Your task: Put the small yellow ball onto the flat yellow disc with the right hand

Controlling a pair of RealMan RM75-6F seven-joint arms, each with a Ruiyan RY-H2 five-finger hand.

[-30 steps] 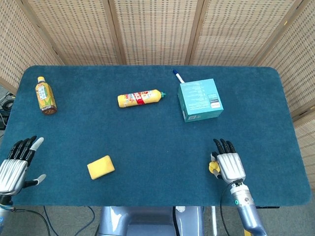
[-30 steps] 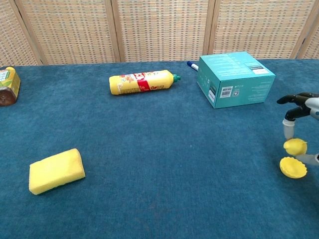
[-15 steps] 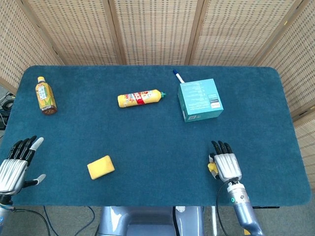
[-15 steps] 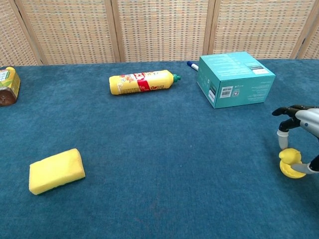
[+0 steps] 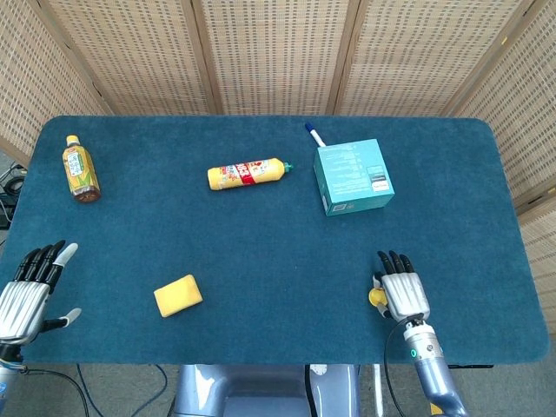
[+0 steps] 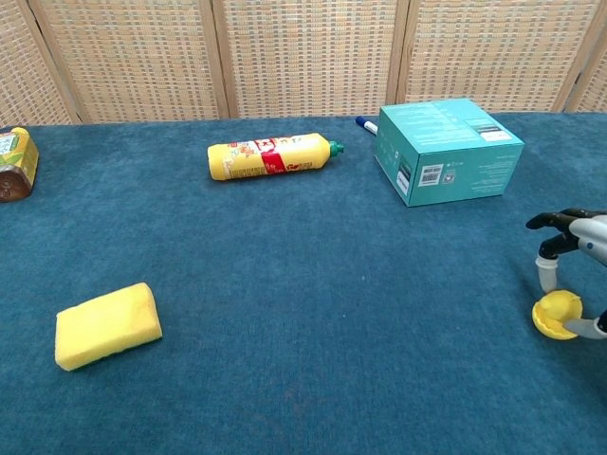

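The small yellow ball (image 6: pixel 560 305) sits low on the flat yellow disc (image 6: pixel 543 328) near the table's front right. My right hand (image 6: pixel 585 228) is over it. One digit comes down onto the ball's top left and another lies at its lower right, so the ball is still pinched. In the head view most of the disc shows at the right hand's left side, with the ball (image 5: pixel 377 298) on it. My left hand (image 5: pixel 26 291) hangs above the front left corner with fingers spread and nothing in it.
A teal box (image 6: pixel 448 150) with a pen (image 6: pixel 365 124) behind it stands beyond the right hand. A yellow bottle (image 6: pixel 270 155) lies mid-table, a yellow sponge (image 6: pixel 106 325) front left, and a tea bottle (image 5: pixel 80 168) far left. The table's front edge (image 5: pixel 287 360) is close to the right hand.
The right hand has come down with the ball, from hanging just above the disc to resting on it, then shifted slightly right. The left hand has not moved.
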